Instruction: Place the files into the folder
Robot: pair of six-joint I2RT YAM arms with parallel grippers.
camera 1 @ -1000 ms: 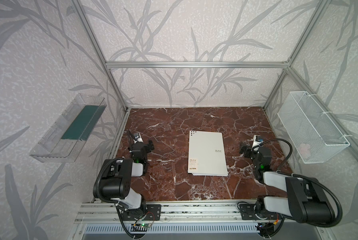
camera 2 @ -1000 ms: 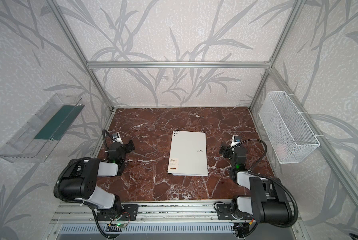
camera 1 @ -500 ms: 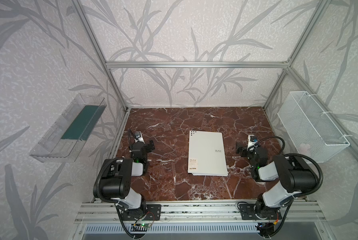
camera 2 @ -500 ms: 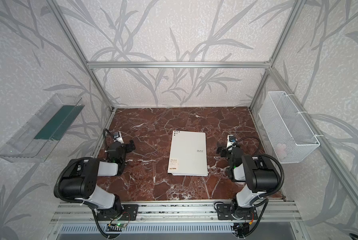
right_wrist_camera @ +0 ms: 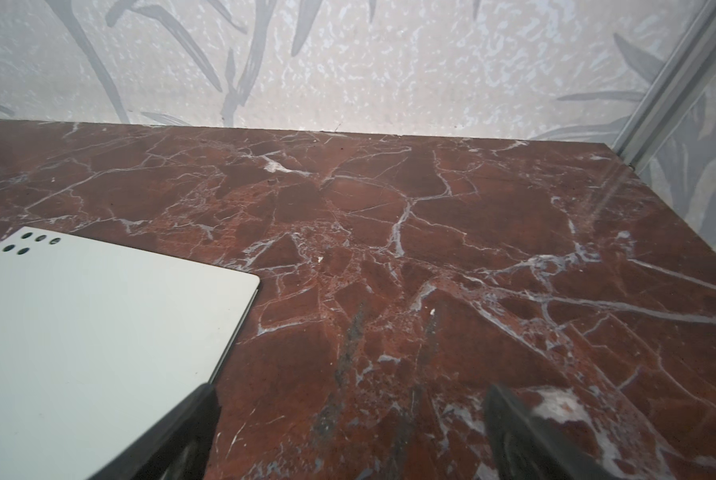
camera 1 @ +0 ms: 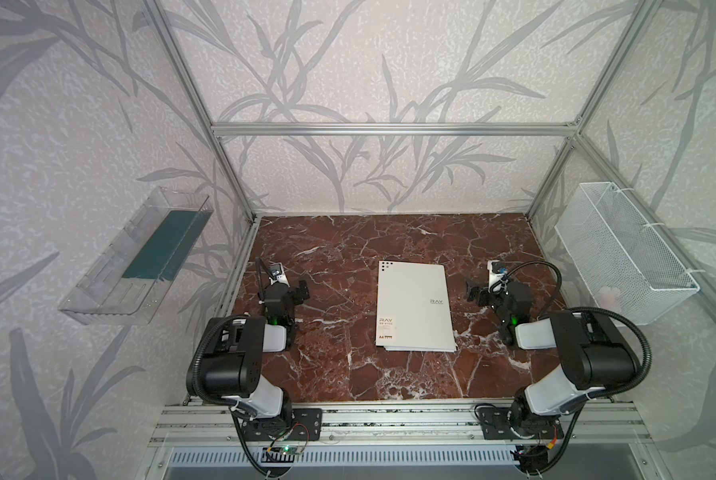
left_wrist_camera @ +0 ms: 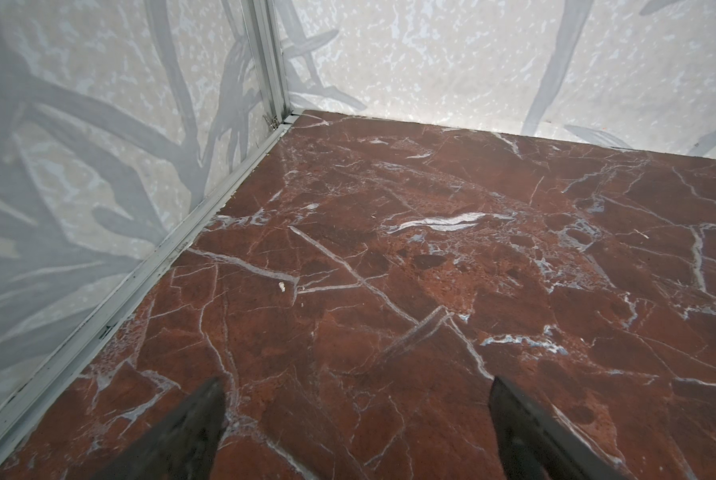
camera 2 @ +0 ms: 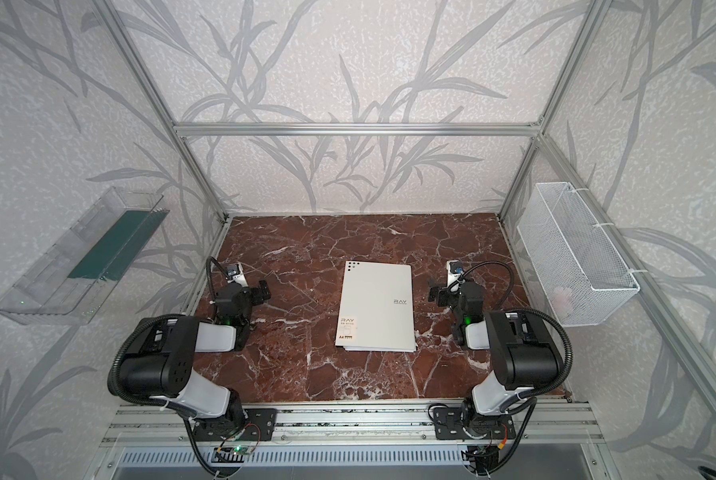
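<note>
Left gripper (left_wrist_camera: pixel 356 386) and right gripper (right_wrist_camera: pixel 348 392) both have fingers spread, empty. The closed folder (right_wrist_camera: pixel 98 324) lies just beside one right finger, files (camera 1: pixel 420 348) seemingly peeking from its edge; I would lift that finger away without catching the cover

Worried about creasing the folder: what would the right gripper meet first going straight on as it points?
Probably the bare table, though depth is unclear; the folder lies off to one side of the right gripper.

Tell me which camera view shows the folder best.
Both top views: the whole closed folder lies flat, its RAY lettering and corner dots visible. The right wrist view catches only its back part, dotted corner included; the left wrist view shows none of it.
</note>
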